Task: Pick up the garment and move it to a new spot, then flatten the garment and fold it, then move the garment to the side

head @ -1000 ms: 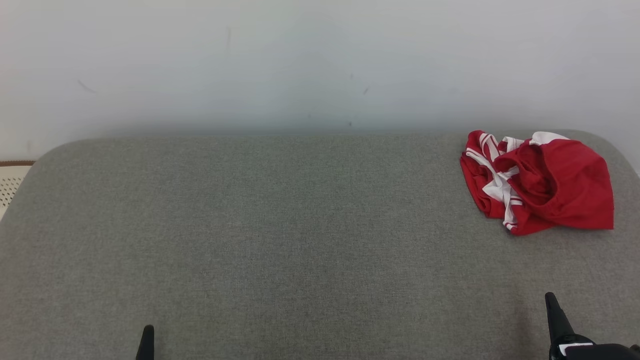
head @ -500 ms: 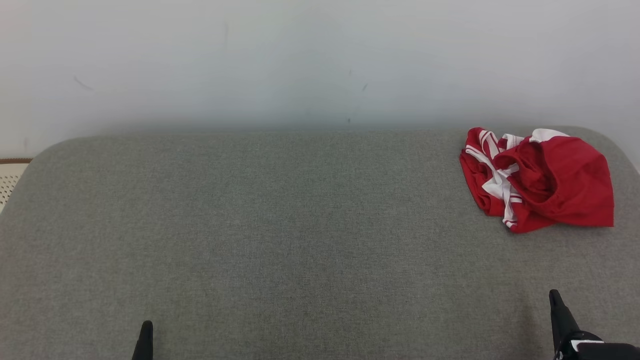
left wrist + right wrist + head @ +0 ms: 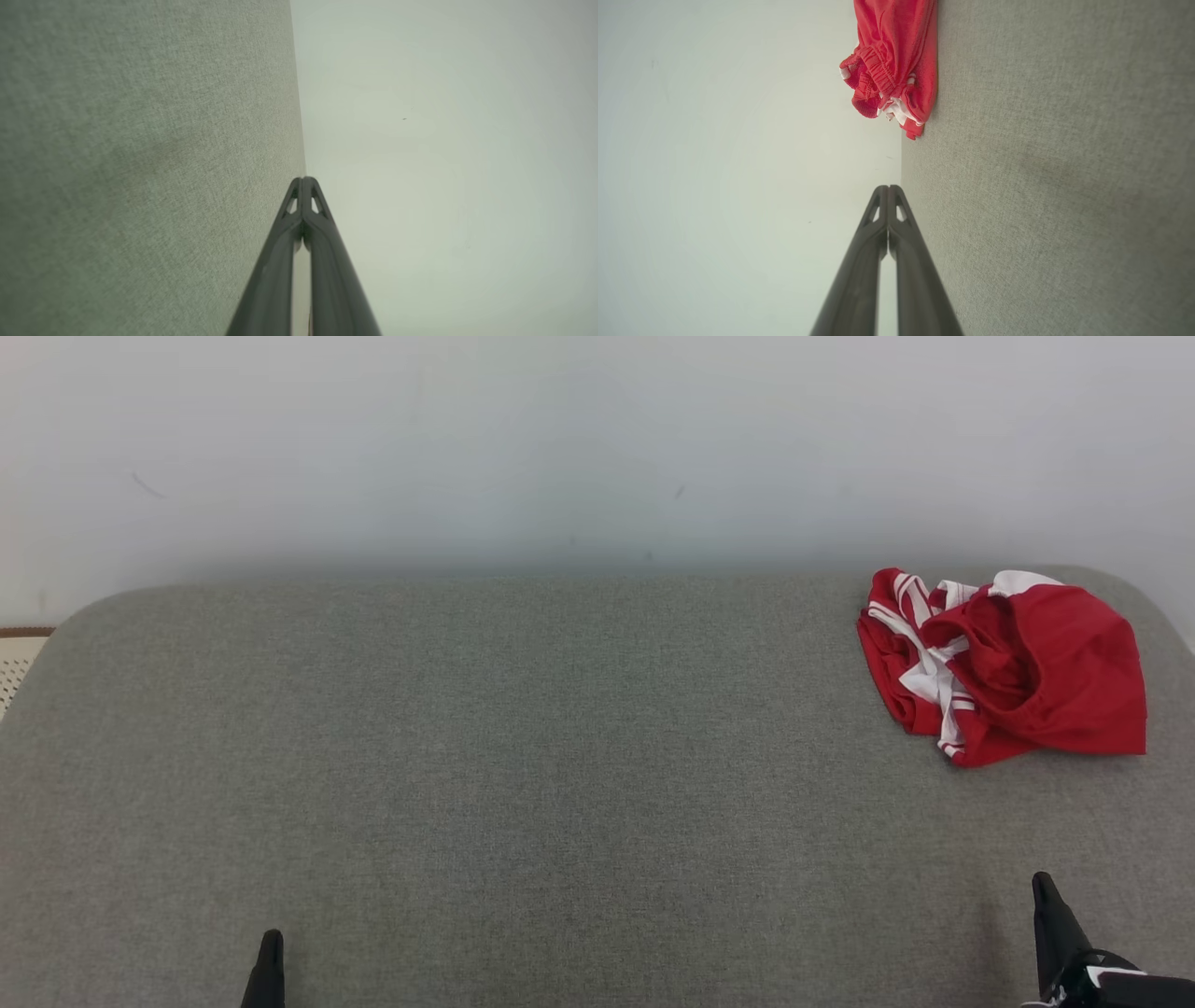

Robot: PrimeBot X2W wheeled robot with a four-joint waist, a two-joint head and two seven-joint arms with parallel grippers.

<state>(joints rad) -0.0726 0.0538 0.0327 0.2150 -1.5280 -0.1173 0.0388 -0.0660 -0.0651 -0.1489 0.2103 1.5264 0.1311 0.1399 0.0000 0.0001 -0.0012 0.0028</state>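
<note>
Tools sit low in the head view: left tool [image 3: 270, 943] at 7 o'clock, right tool [image 3: 1041, 889] at 5 o'clock. Both have their fingers pressed together with nothing in them, and the wrist views show the tips meeting. Both are over the near part of the desk [image 3: 560, 756], well apart from the cloth.

The desk top is grey woven fabric and looks grippy, so cloth will likely drag on it rather than slide. The middle is bare from 7 through 12 o'clock, good room to spread and fold.

The garment [image 3: 1018, 663] is at 2 o'clock, far right, in a crumpled heap. It is red with white stripes, and the right wrist view shows a gathered elastic band, so probably shorts.

It looks light, soft, limp and not fragile, and should sag and open out when lifted. Best hold is a pinch from above on a raised top fold or the elastic band. The right tool is the nearer one.

The heap lies close to the desk's back edge and its rounded right corner, so margin there is small. Safer to carry it toward 9 o'clock, not outward.

The wall [image 3: 560, 448] rises just past the back edge at 12 o'clock and limits reach from behind.
</note>
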